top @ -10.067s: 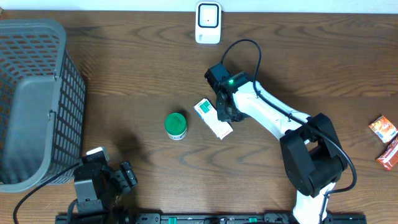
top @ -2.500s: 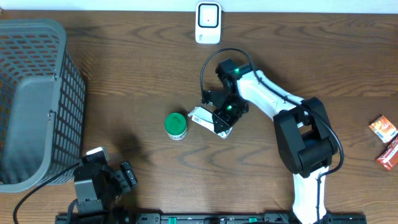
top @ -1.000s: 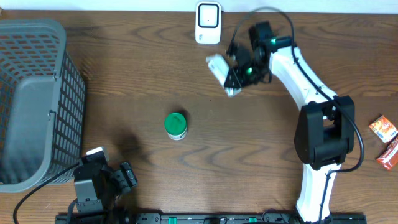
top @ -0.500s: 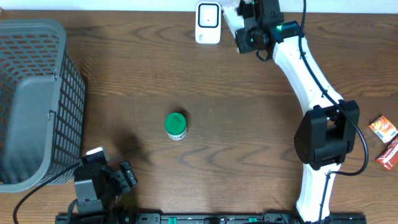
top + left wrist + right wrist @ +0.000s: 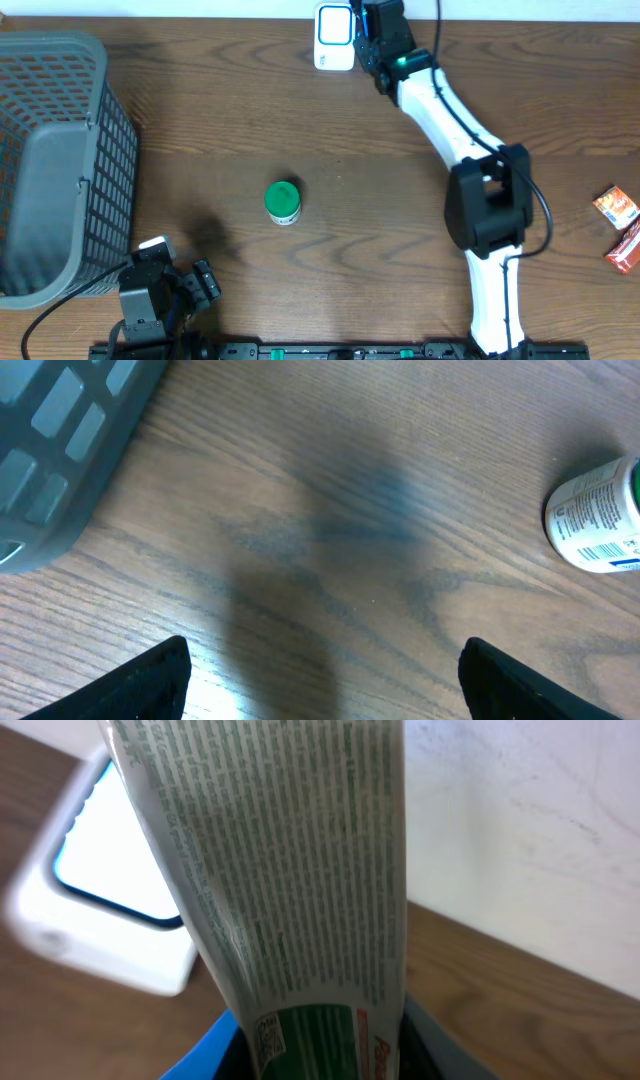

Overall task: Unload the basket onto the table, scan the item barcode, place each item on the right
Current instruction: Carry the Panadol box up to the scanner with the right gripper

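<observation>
Right gripper [image 5: 372, 28] clamped on white-green box [image 5: 290, 870], far side, just right of scanner [image 5: 334, 36]; box hidden overhead. Left gripper [image 5: 325, 685] apart, near left. Green-capped bottle [image 5: 283, 202] centre, basket [image 5: 60, 150] left, packets [image 5: 617, 206] cut off right.

One basket [image 5: 112, 140], one scanner [image 5: 334, 36], one green-capped bottle [image 5: 283, 202], one printed carton [image 5: 290, 870], two red packets [image 5: 616, 206]

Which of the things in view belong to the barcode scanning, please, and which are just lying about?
In the job: white-and-green package held by the right gripper; white barcode scanner.
Lying about: green-capped bottle; grey mesh basket; two red packets.
</observation>
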### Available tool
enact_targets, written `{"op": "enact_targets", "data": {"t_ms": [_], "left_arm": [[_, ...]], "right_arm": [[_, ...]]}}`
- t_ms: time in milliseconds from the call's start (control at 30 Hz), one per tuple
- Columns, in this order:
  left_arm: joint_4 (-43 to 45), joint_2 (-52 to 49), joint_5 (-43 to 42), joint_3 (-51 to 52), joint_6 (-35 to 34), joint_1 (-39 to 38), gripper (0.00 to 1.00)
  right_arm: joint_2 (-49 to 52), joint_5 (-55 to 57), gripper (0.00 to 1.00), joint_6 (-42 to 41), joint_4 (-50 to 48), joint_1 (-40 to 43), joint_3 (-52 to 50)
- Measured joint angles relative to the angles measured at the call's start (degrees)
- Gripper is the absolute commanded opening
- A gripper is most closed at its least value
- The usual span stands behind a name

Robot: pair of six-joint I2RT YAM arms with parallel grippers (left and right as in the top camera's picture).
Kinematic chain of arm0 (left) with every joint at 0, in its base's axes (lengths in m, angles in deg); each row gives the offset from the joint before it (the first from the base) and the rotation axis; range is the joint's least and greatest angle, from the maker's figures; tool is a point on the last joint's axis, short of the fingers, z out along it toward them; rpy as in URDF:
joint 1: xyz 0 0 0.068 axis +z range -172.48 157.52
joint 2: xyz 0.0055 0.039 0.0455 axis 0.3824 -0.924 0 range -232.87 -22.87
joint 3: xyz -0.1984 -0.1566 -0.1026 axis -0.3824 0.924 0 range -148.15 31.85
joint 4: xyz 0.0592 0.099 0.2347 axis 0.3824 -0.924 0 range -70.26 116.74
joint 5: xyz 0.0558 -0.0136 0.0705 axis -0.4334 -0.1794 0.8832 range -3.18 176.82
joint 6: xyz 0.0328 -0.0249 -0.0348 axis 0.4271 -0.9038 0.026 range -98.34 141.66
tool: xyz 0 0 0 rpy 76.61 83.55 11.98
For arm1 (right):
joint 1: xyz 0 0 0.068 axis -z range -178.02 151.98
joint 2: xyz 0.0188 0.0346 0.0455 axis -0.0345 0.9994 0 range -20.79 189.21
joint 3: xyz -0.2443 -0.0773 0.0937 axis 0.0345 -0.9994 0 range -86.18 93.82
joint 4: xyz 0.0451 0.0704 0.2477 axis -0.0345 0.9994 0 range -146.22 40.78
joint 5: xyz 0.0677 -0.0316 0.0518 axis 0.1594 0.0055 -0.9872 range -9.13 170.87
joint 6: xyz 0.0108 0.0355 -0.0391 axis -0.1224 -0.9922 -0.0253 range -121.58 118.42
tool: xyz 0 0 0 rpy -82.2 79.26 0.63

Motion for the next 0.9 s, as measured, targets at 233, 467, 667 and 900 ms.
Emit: {"op": "enact_targets", "data": {"t_ms": [233,467,667,900], "left_arm": [[-0.02,0.0,0.0,0.0,0.0,0.0,0.86],[-0.02,0.0,0.02,0.0,0.0,0.0,0.86],[-0.02,0.0,0.0,0.0,0.0,0.0,0.86],[-0.02,0.0,0.0,0.0,0.0,0.0,0.86]], "right_arm": [[7.98,11.91,0.28,12.28,-11.85,-2.25,0.02],[11.85,17.94,0.3,23.45,-17.81,-5.14,0.04],[11.89,21.22,0.27,30.86,-18.88,-6.27,0.04],[11.89,25.79,0.23,36.2,-18.93,-6.21,0.04]]}}
